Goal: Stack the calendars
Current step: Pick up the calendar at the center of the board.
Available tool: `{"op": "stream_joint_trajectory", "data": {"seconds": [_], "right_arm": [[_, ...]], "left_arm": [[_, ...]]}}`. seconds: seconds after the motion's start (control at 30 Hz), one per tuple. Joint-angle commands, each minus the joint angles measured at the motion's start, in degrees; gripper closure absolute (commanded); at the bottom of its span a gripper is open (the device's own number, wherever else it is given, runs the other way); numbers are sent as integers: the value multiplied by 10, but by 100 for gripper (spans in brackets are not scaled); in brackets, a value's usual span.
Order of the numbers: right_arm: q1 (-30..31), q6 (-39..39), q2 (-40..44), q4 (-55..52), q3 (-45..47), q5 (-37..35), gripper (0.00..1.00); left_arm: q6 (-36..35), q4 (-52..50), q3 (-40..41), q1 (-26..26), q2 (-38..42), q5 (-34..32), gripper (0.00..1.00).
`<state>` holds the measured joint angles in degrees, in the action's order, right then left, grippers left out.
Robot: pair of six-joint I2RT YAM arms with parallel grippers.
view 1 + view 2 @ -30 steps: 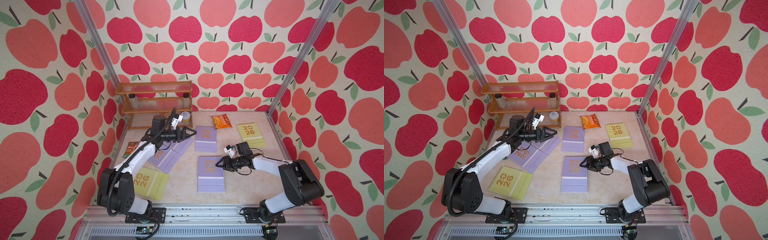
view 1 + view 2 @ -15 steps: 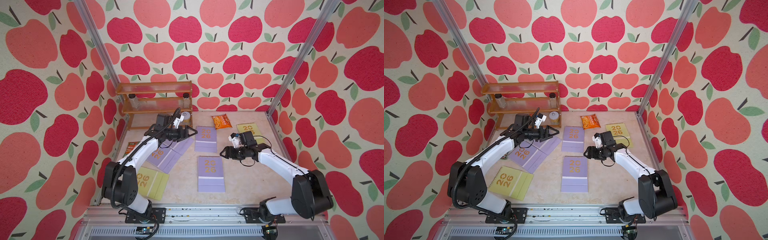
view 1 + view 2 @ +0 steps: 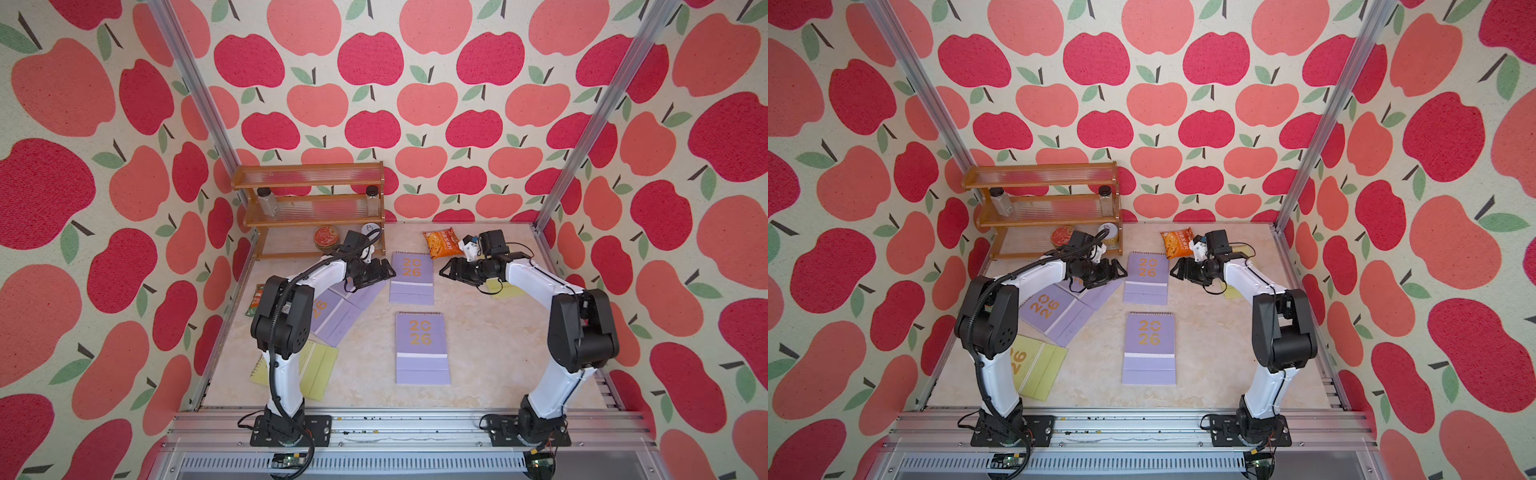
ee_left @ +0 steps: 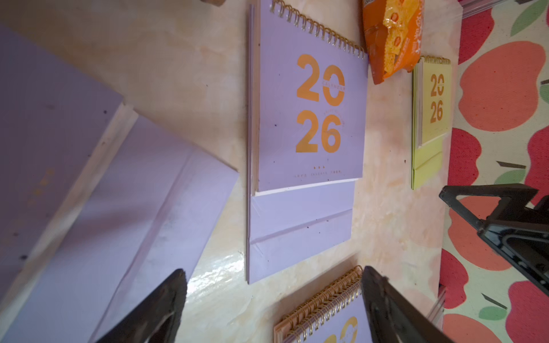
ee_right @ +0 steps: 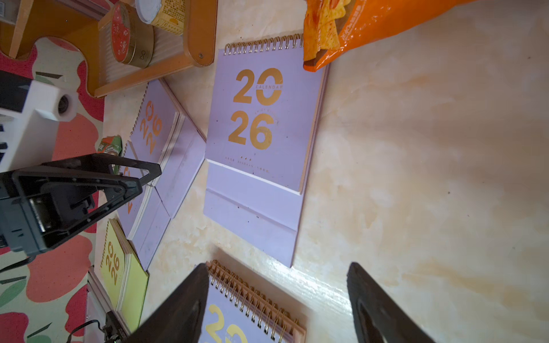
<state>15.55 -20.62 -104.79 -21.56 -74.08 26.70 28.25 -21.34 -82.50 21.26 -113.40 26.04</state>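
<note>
A lavender calendar lies flat at the far middle of the table. My left gripper hovers open at its left edge, holding nothing. My right gripper hovers open at its right, also holding nothing. Nearer the front, another lavender calendar rests on a peach one. Two lavender calendars overlap at the left. One yellow-green calendar lies front left; another is partly hidden under the right arm.
An orange snack packet touches the far calendar's spiral corner. A wooden rack with jars and tins stands at the back left. A green packet lies by the left wall.
My right gripper has left the front stack, moved back toward the far calendar and opened wider. The left gripper has moved lower; its arm's elbow stands higher.
</note>
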Motion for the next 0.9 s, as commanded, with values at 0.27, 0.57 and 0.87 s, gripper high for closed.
{"op": "stream_joint_trajectory", "data": {"seconds": [0.27,0.57,0.87], "right_arm": [[-2,-10,-120,33,-84,51,24],[5,-25,-178,45,-119,65,23],[37,-23,-217,34,-142,66,23]], "left_arm": [[-22,-30,-78,5,-75,-38,10],[-19,-25,-113,8,-127,-12,10],[-2,-7,-131,16,-153,12,10]]}}
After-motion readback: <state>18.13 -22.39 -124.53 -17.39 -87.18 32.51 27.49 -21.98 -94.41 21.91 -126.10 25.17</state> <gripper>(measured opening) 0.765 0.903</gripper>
